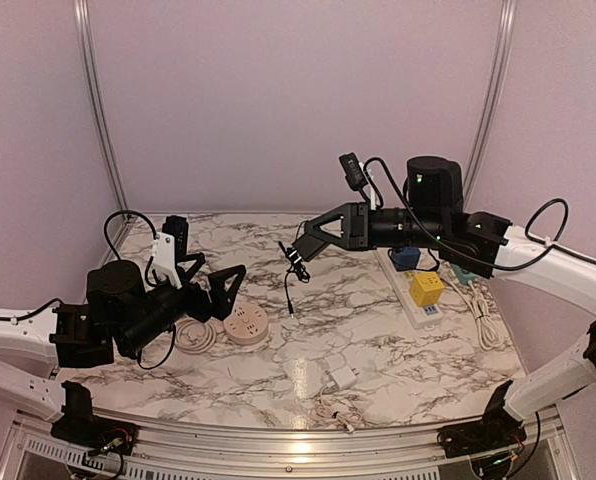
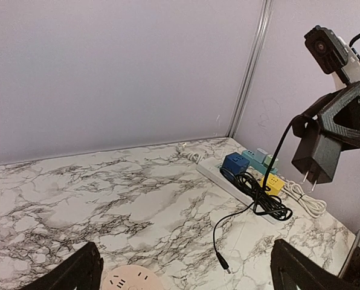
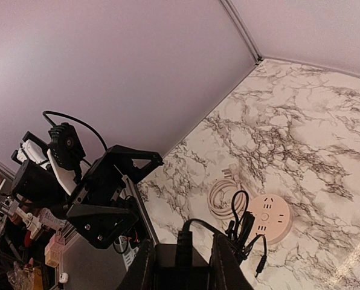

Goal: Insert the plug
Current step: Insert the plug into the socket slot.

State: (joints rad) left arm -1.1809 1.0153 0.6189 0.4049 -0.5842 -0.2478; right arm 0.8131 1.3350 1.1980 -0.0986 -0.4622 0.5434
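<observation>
The plug [image 2: 318,156] is a black adapter, prongs pointing down, held in the air above the marble table by my right gripper [image 1: 310,238], which is shut on it. In the right wrist view the plug [image 3: 180,266] sits between the two fingers [image 3: 142,269]. Its black cable bundle [image 1: 296,262] hangs below, the loose end trailing toward the table. A round beige socket [image 1: 245,325] lies at the left centre, just right of my left gripper [image 1: 216,283]. That gripper [image 2: 189,279] is wide open and empty, with the socket [image 2: 131,281] between its fingers' line.
A long white power strip [image 1: 410,300] lies at the right, carrying blue [image 1: 406,258] and yellow [image 1: 426,288] cube adapters. A coiled white cable [image 1: 193,335] lies beside the round socket. A small white charger [image 1: 340,377] rests near the front edge.
</observation>
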